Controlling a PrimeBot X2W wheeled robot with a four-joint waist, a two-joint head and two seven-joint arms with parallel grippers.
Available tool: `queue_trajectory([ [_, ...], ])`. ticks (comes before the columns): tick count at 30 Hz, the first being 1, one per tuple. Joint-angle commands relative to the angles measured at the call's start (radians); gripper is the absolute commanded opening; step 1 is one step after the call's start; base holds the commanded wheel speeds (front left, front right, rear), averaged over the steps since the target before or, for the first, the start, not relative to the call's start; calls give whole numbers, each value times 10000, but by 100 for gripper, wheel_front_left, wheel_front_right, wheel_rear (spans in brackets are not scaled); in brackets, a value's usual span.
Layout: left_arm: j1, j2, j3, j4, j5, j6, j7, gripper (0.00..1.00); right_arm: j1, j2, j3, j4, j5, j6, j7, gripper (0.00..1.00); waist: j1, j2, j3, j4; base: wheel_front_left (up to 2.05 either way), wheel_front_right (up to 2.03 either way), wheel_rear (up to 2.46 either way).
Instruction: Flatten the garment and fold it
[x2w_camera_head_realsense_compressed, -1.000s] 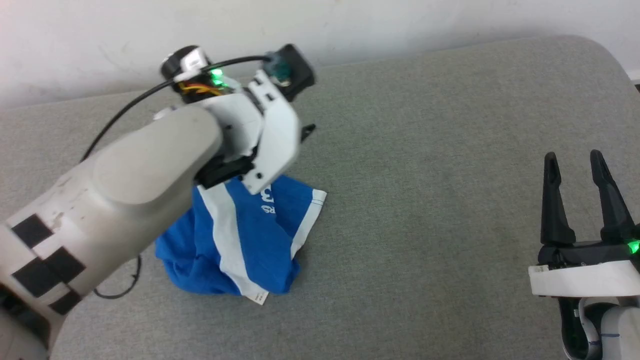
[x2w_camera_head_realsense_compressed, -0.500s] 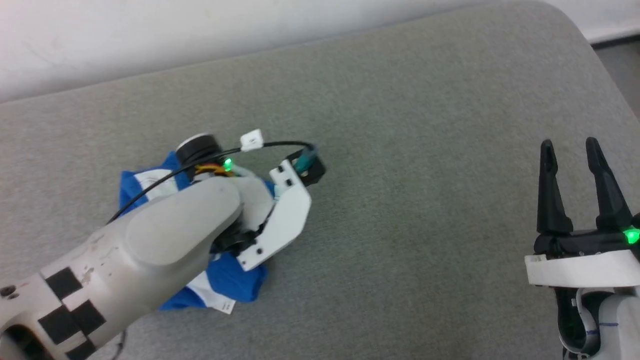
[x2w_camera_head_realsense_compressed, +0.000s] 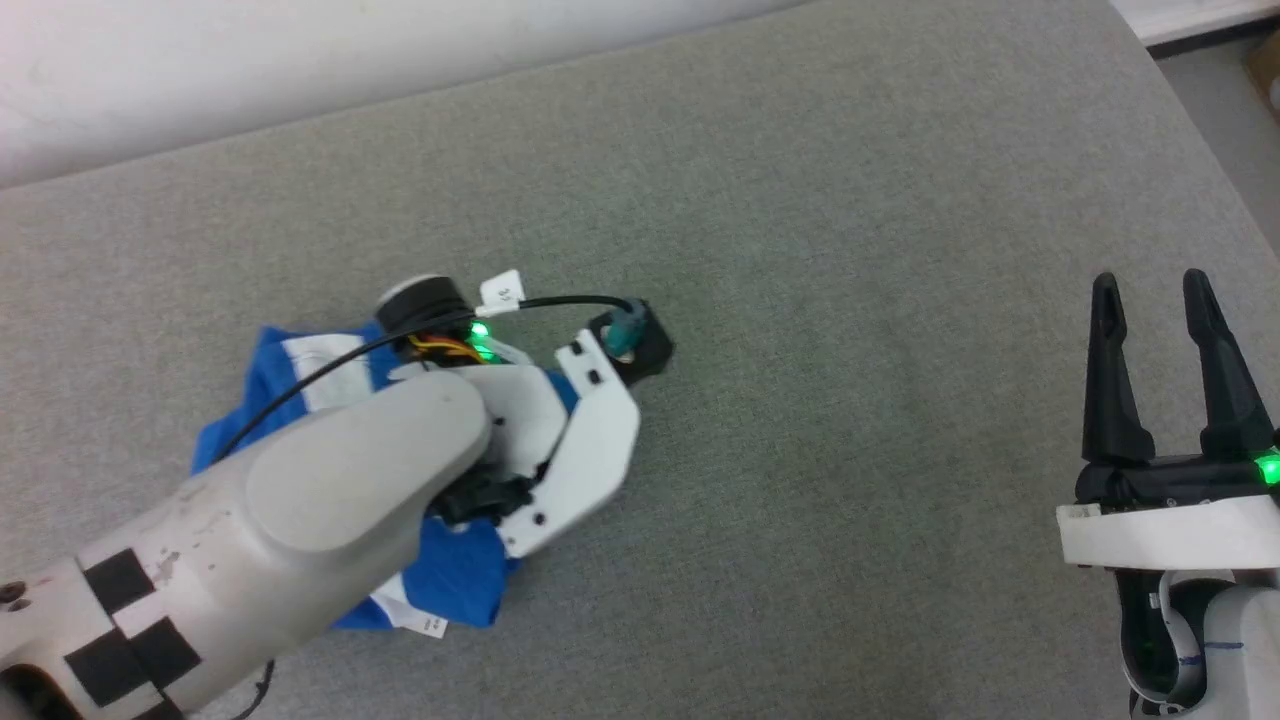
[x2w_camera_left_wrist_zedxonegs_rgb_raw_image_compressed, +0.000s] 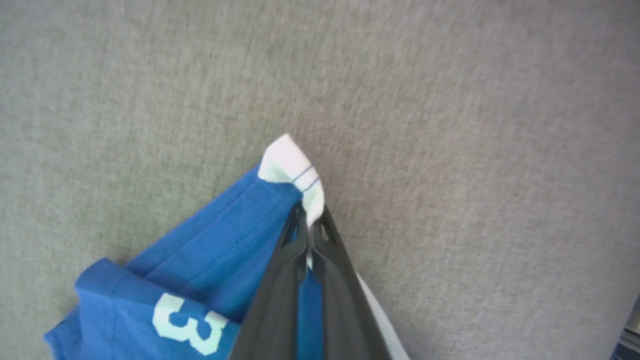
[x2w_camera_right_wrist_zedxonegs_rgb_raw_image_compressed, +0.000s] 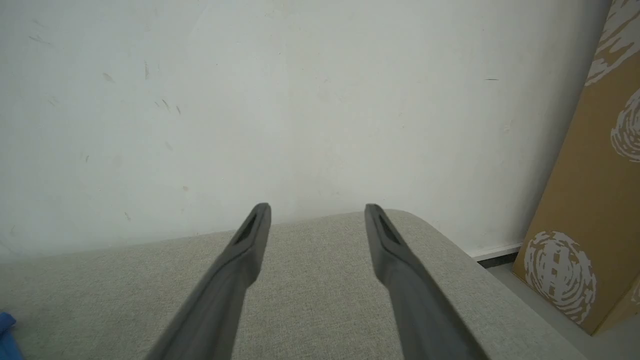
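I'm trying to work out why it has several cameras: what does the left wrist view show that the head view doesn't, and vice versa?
Left wrist view: the left gripper, fingers shut on the white-trimmed corner of the blue garment, and a white "3" print. Head view: the right gripper, open and apart from the cloth, the pale left forearm over the garment, and a small white care label. Both: the crumpled blue garment on the grey fabric surface.
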Motion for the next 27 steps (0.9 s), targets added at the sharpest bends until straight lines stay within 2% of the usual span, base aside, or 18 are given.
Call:
queue_trajectory([
  [1, -100, -194, -113, -192, -274, 6, -466, 0, 38, 28, -24, 10, -85, -19, -48, 100, -1, -1, -394, 385, 0, 0, 0],
  [5, -770, -421, -113, -614, -795, 6, -1816, 0, 157, 28, -20, -33, -192, -19, -48, 100, -1, -1, -683, 695, 0, 0, 0],
  [9, -1487, -291, 49, -608, -1225, 6, -3327, 0, 253, 28, -56, -79, -242, -19, -48, 100, -1, -1, -801, 885, 0, 0, 0],
  [13, -1864, 300, 457, 100, -1302, 6, -4448, 0, 332, 28, -99, -133, -258, -19, -48, 100, -1, -1, -772, 996, 0, 0, 0],
  [17, -1827, 1212, 595, 1495, -1142, 28, -4891, 0, 312, 28, -117, -151, -247, -19, -48, 100, -1, -1, -610, 1016, 0, 0, 0],
  [20, -1567, 1798, 622, 2571, -975, 312, -5167, 0, 266, 28, -129, -153, -229, -19, -48, 100, -1, -1, -464, 1001, 0, 0, 0],
  [22, -1361, 2089, 702, 3199, -934, 656, -5404, 0, 229, 28, -134, -158, -231, -19, -48, 100, -1, -1, -353, 995, 0, 0, 0],
  [27, -520, 2318, 815, 4691, -1255, 1232, -5730, 0, 108, 28, -88, -184, -283, -19, -48, 100, -1, -1, -89, 961, 0, 0, 0],
])
